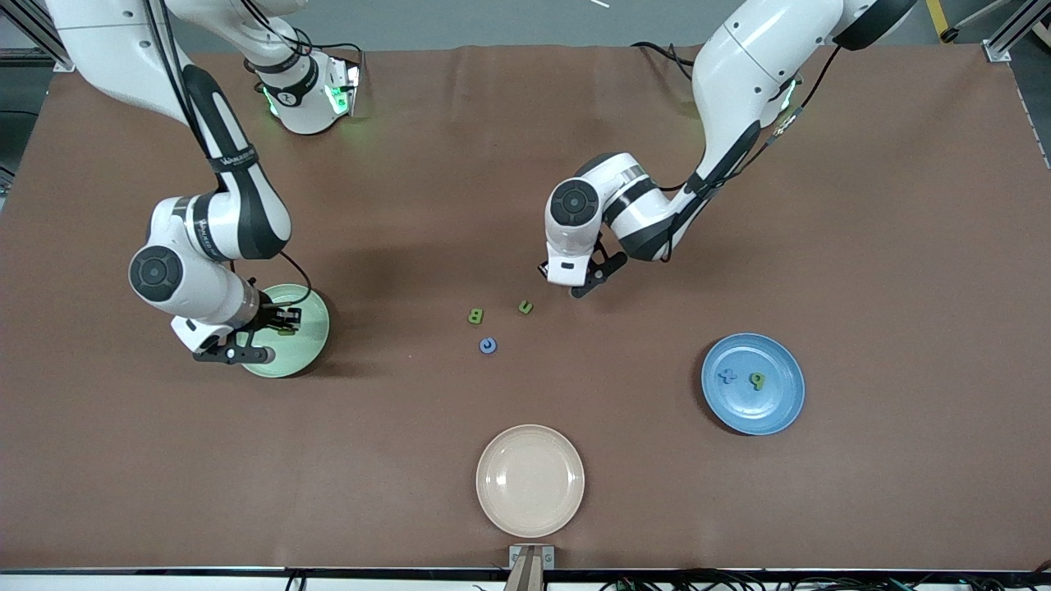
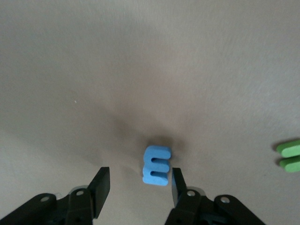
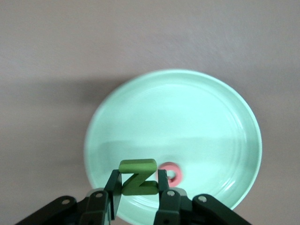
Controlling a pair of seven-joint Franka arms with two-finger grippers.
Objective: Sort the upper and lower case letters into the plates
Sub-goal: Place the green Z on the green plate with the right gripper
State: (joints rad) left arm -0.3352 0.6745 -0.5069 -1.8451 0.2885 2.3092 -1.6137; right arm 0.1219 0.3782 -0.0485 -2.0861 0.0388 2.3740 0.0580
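Left gripper (image 2: pixel 138 187) half-wide astride blue letter (image 2: pixel 156 165); light, stiff, take flat sides. Right gripper (image 3: pixel 138 185) pinches green letter (image 3: pixel 137 177) over green plate (image 3: pixel 197 108).

Green plate (image 1: pixel 316 345) holds a red ring (image 3: pixel 172 172); green N (image 3: pixel 137 177) over it. Blue plate (image 1: pixel 776 410) holds x (image 1: pixel 727 377), g (image 1: pixel 756 380). B (image 1: pixel 475 316), n (image 1: pixel 525 307), blue ring (image 1: pixel 488 345), blue m (image 2: pixel 156 165) lie mid-bench.

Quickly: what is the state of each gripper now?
Left gripper: open around the blue m on the table, not gripping.
Right gripper: shut on the green N, over the pale green plate.
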